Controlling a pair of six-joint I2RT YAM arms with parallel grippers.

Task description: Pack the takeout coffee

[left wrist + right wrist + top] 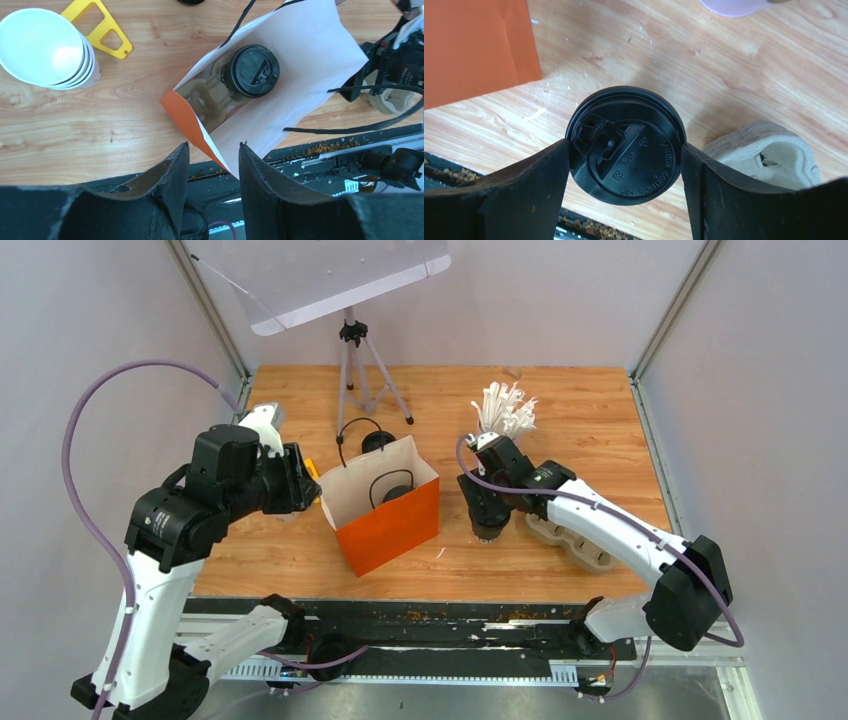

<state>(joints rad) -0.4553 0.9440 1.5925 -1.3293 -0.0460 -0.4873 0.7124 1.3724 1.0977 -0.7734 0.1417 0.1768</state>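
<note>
An orange paper bag (395, 528) with a white inside (310, 75) stands open at the table's middle. One dark takeout cup with a black lid (251, 70) stands inside it on a brown pulp tray (207, 97); it also shows in the top view (397, 490). My right gripper (625, 145) is shut on a second black-lidded cup (634, 165), just right of the bag (488, 525). I cannot tell whether that cup touches the table. My left gripper (214, 146) is open and empty, its fingertips either side of the bag's left rim corner (312, 480).
A stack of empty white cups (42, 47) and a yellow plastic piece (102, 27) lie left of the bag. A brown pulp tray (575, 540) sits under the right arm. A pink cup of white straws (505, 410) and a tripod (355, 370) stand behind.
</note>
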